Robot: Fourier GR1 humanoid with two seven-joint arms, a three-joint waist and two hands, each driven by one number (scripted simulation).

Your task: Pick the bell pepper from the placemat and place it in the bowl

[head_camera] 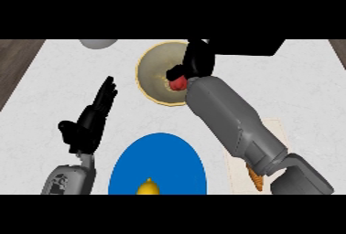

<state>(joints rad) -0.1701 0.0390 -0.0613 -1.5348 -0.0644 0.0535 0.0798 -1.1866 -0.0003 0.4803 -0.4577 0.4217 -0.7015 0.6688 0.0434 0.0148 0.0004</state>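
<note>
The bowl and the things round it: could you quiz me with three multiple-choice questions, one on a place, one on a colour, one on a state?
1. Where is the red bell pepper?
A. over the bowl, in the right hand
B. on the placemat
C. on the plate

2. What colour is the plate near the view's lower edge?
A. green
B. blue
C. white

3. How is the left hand?
A. curled round a cup
B. pressing on the bowl
C. open, fingers straight, holding nothing

Answers: 1 A, the pepper shows red under the curled right hand above the bowl's inside. 2 B, the round plate is plainly blue, with a yellow thing on it. 3 C, its fingers are straight and touch nothing.
</note>
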